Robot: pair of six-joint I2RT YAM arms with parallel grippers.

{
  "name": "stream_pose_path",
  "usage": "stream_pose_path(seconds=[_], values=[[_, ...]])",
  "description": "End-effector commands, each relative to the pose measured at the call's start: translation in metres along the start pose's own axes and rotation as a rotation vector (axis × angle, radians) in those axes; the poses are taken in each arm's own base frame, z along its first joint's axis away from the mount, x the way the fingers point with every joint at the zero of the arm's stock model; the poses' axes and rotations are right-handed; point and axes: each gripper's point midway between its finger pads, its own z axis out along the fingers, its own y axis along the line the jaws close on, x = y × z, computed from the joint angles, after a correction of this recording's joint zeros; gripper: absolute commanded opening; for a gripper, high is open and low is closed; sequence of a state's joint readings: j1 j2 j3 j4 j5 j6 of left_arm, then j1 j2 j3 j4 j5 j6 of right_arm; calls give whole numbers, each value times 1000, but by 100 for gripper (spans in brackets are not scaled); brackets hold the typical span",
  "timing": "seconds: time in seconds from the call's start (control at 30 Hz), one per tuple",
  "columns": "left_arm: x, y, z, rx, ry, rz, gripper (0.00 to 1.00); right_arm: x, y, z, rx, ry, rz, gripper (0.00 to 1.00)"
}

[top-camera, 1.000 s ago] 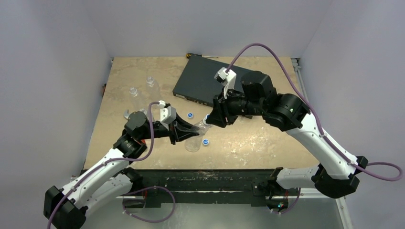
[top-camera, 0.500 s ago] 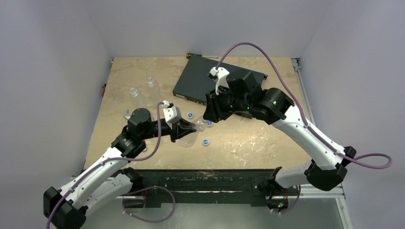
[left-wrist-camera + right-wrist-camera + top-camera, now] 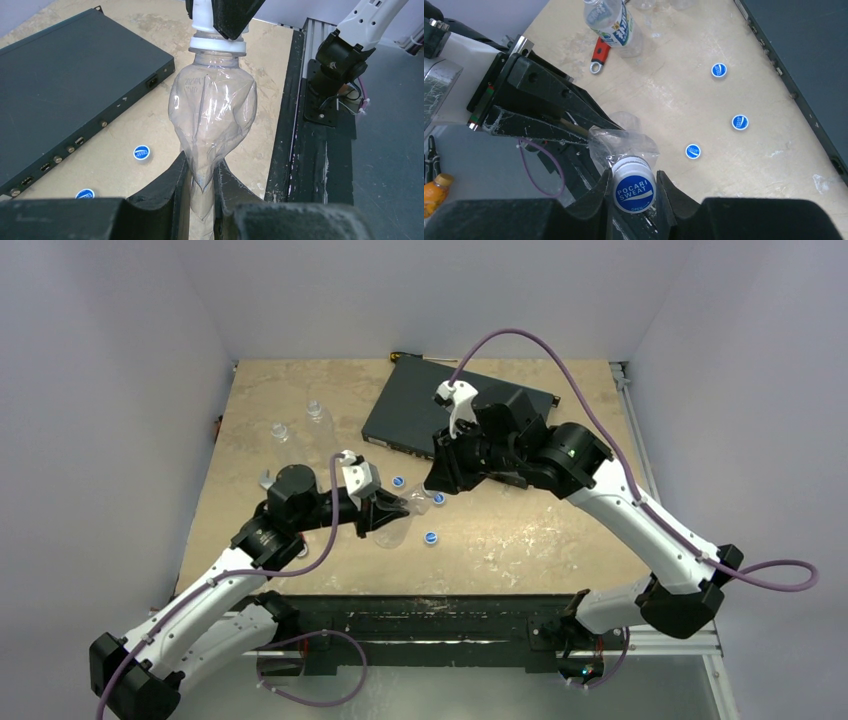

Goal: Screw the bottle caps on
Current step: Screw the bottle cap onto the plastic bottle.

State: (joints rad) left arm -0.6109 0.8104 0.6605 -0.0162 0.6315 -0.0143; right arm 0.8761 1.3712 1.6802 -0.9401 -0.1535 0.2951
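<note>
A squashed clear bottle (image 3: pixel 212 110) is pinched around the middle of its body by my left gripper (image 3: pixel 201 175), which holds it off the table (image 3: pixel 560 530) with the neck pointing at the right arm. My right gripper (image 3: pixel 633 187) is shut on a blue and white bottle cap (image 3: pixel 634 192) that sits on that bottle's neck. In the top view the two grippers meet over the table's middle, left gripper (image 3: pixel 385 512) and right gripper (image 3: pixel 432 492), with the bottle (image 3: pixel 400 520) between them. Three loose caps (image 3: pixel 719 70) (image 3: pixel 739 122) (image 3: pixel 693 151) lie on the table nearby.
A flat black box (image 3: pixel 440 410) lies at the back, just behind the right gripper. Two upright clear bottles (image 3: pixel 280 432) (image 3: pixel 318 415) stand back left. A labelled bottle (image 3: pixel 614 22) and a red-handled wrench (image 3: pixel 599 52) lie near the left arm.
The right arm has swung left and back, and the left arm drew the bottle slightly left. The right jaws have closed tighter on the cap.
</note>
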Motion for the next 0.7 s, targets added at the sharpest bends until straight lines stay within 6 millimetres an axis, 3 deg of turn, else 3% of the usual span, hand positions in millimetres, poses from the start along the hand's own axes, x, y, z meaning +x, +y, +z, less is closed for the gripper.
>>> stream_pose_path(seconds=[0.0,0.17,0.43,0.67], values=[[-37,-11,-1,59,-98,32,0,-6,30,-19,-156,-49,-99,0],[-40,-37,1,218,-104,-28,0,-10,45,-45,-245,-119,-194,0],[-54,-63,-3,383,-136,-115,0,-3,56,-62,-319,-142,-265,0],[-67,-81,-10,503,-189,-162,0,-13,72,-79,-400,-204,-326,0]])
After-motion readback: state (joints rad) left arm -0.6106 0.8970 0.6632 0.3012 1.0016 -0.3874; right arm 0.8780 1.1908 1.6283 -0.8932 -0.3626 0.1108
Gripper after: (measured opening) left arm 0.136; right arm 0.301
